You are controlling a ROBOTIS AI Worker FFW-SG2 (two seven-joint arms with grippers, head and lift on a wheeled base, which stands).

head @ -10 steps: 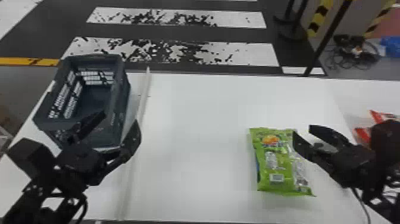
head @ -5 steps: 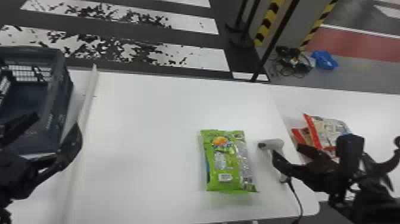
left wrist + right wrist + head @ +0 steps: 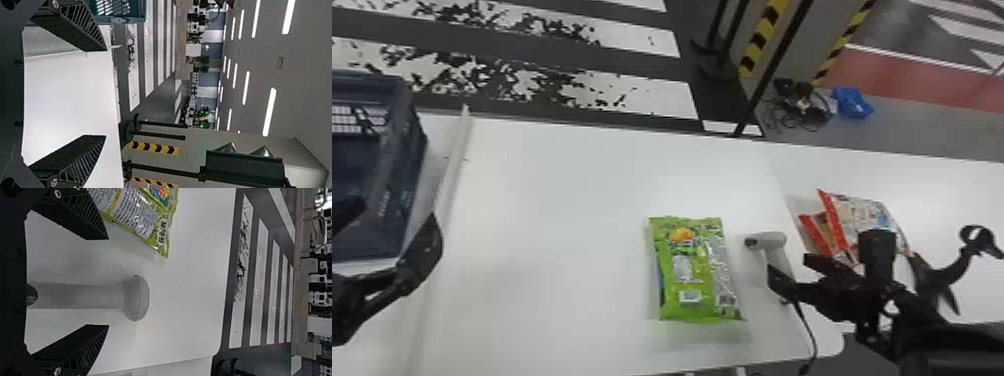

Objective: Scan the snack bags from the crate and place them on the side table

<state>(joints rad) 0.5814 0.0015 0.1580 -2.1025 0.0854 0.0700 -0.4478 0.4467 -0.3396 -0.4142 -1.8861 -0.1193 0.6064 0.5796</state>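
A green snack bag (image 3: 692, 270) lies flat on the white table, left of the pale handheld scanner (image 3: 766, 241). My right gripper (image 3: 789, 265) is at the scanner's handle. Seen from the right wrist, the gripper (image 3: 107, 282) is open, a finger on either side of the scanner handle (image 3: 82, 295) without touching it; the green bag (image 3: 137, 217) is beyond one finger. My left gripper (image 3: 397, 212) is beside the dark crate (image 3: 392, 165). In the left wrist view that gripper (image 3: 105, 93) stands open with nothing between its fingers. Red-and-white snack bags (image 3: 867, 215) lie on the side table (image 3: 952, 200).
A pale strip (image 3: 452, 170) runs along the main table (image 3: 572, 210) beside the crate. The scanner's cable (image 3: 809, 330) hangs over the front edge. Behind the tables stand a dark pole (image 3: 772, 65) and striped posts, with cables and a blue item (image 3: 852, 102) on the floor.
The head view has turned to the right, bringing more of the side table into sight. My right gripper has moved away from the green bag's right edge to the scanner's handle.
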